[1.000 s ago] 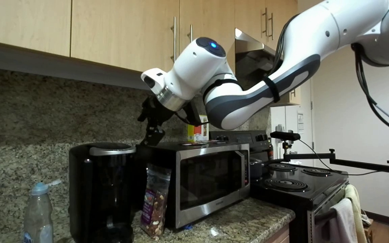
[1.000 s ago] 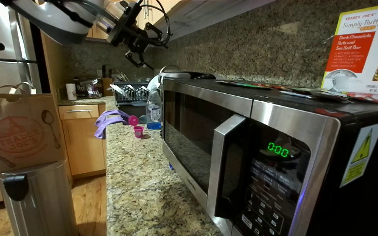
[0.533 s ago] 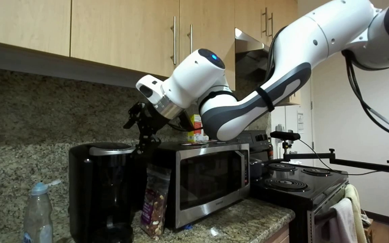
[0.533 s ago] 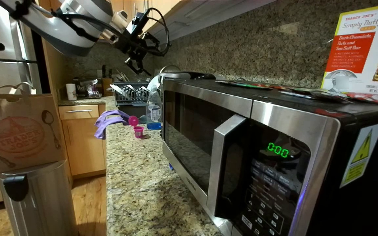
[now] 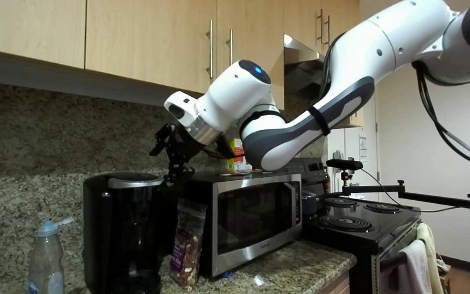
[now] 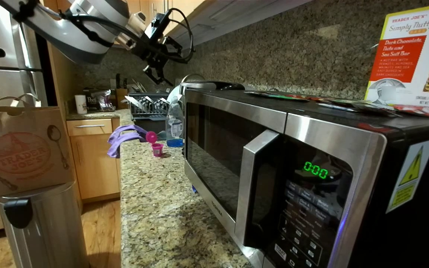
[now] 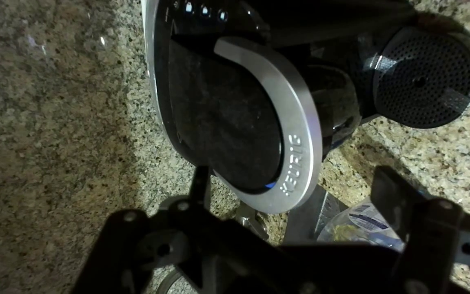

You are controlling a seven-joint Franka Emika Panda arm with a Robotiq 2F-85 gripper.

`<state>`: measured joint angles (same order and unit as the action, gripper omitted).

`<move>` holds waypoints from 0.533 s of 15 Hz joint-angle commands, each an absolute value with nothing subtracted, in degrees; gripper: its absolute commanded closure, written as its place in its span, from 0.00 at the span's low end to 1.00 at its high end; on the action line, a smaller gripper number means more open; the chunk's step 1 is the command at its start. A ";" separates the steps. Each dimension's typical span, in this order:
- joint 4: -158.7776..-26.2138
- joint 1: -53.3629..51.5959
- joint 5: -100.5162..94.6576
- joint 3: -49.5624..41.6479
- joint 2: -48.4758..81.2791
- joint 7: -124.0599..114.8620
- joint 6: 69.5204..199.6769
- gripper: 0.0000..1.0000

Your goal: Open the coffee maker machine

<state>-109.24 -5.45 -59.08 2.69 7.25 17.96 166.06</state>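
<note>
Wrist view shows the claw (image 7: 294, 183) spread wide, its fingers (image 7: 398, 200) well apart and nothing held between them. Past them lies the coffee maker (image 7: 239, 126), its lid (image 7: 222, 102) down, a silver handle (image 7: 300, 122) curving round the lid's front. So broad a spread makes sense if one finger is meant to hook that handle and lift; the opening itself, I judge, is not yet done. (Whether a finger touches the coffee maker I cannot tell; black on black hides it.)

In an exterior view the coffee maker stands upright on the surface (image 5: 300, 261), just beside the microwave (image 5: 255, 216) and near the granite wall (image 5: 35, 155), its handle turned outward, likely for easy reach. The arm (image 5: 300, 130) reaches in higher than the microwave with the claw angled down, probably to come at the handle without catching on that or on the cupboards (image 5: 149, 45). A bag of nut mix (image 5: 187, 249) stands slightly tilted by the microwave's side, perhaps propped against it. The lift likely calls for an upward arc, since a straight pull could tip the coffee maker
</note>
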 commanded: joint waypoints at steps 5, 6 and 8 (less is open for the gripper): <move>-105.27 -7.78 -61.94 3.09 10.29 13.79 161.32 0.00; -102.87 -9.02 -64.89 2.69 11.60 10.29 159.10 0.00; -98.98 -11.27 -69.91 2.21 14.12 4.58 155.88 0.00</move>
<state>-105.68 -8.50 -63.24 2.77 9.82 12.08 160.42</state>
